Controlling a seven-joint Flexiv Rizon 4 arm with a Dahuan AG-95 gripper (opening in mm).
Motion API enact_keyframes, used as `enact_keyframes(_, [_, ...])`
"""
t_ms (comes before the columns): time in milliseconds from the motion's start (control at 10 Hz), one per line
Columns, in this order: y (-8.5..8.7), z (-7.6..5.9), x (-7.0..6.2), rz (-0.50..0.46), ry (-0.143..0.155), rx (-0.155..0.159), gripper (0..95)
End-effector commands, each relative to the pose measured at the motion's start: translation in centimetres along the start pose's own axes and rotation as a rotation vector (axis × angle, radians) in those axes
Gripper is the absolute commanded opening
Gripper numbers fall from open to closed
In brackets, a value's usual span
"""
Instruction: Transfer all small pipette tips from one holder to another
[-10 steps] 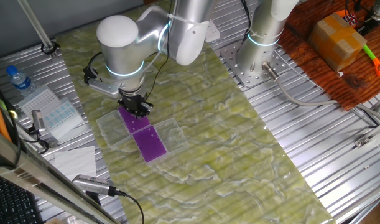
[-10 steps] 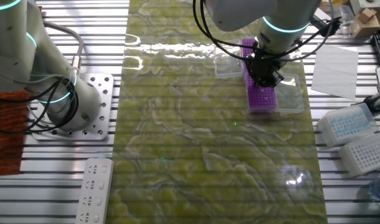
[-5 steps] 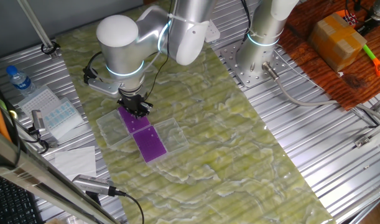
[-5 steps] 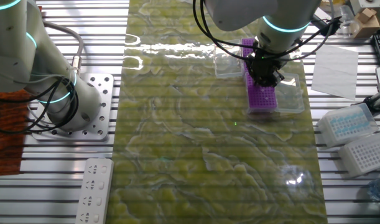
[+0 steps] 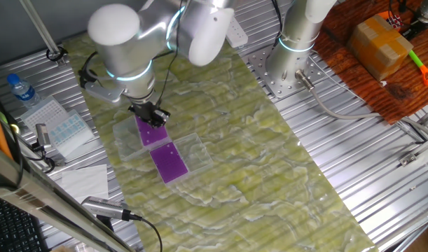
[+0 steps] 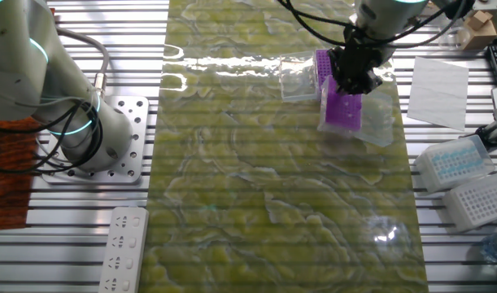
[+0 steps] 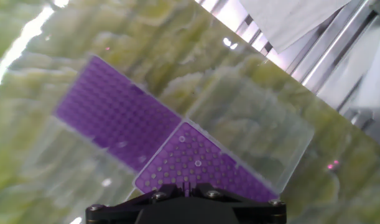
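Observation:
Of two purple plates in clear holders, one lies on the green mat and the other is lifted off it. In the hand view the far plate [image 7: 115, 112] looks bare. The near plate [image 7: 205, 171] bears a few small pipette tips [image 7: 198, 163], seen as pale dots. My gripper [image 7: 185, 185] holds the near plate's holder up by its edge, jaws nearly together. The fixed views show the gripper [image 5: 150, 114] [image 6: 354, 81] over the plates [image 5: 170, 162] [image 6: 343, 107]. The clear holder [image 6: 381, 120] looks tilted.
A second arm's base [image 5: 291, 56] [image 6: 85, 138] stands beside the mat. Tip boxes [image 6: 455, 159] [image 6: 480, 202] and paper [image 6: 439, 81] lie past the holders. A water bottle [image 5: 21, 89], a power strip [image 6: 126, 248] and a cardboard box [image 5: 380, 45] sit at the edges.
My arm has risen almost straight up over the plates, lifting the gripper. In the other fixed view the purple plate looks shorter and the clear holder beside it has tilted.

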State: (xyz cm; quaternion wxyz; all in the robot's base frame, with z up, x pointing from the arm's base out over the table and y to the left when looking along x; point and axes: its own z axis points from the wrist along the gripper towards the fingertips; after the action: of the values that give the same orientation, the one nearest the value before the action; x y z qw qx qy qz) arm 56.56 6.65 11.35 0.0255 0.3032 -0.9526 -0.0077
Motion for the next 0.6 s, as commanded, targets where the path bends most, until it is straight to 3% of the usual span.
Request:
enact_keyframes(100, [0.2, -0.3, 0.3, -0.002, -0.004, 0.004, 0.0])
enact_keyframes(500, [0.0, 0.2, 1.4, -0.052, -0.021, 0.015, 0.0])
enact_keyframes(600, [-0.5, 0.9, 1.6, -0.083, -0.039, 0.027, 0.0])
